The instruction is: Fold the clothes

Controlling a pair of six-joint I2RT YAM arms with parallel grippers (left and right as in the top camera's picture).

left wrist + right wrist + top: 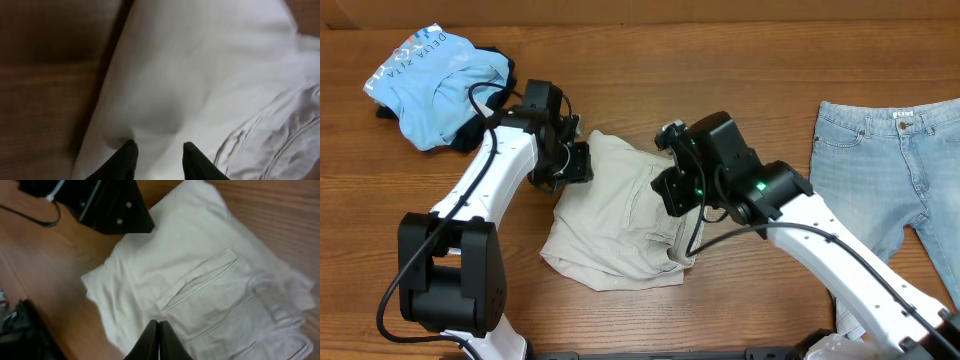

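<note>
Left gripper [160, 162] sits nearest the left wrist camera: fingers parted, nothing pinched between them, hovering low over the shorts [620, 215] near their left edge. Right gripper [158, 342] is clenched tight, fingertips flush, with no cloth seen in it; it hangs above the shorts' pocket area.

Step in hand looks like getting a fresh hold for a fold.
- Each gripper should take one outer corner or edge, not mid-panel cloth.
- The right one has to open before it goes down.
- Pinch all layers at the edge together, lift only enough to clear, carry across and lay flat.
- Risk: catching a single layer and dragging the heap into a worse bunch.

Shorts are beige and lie mid-worktop [720, 60] between the two arms. They are rumpled and partly doubled over, not a clean rectangle. Pocket seam and stitched hems show in the right wrist view, and the lower edge is bunched in the overhead view.

Jeans [890, 160] lie flat at far right and the tee [430, 85] is bundled at far left; both are well apart from the shorts.
</note>
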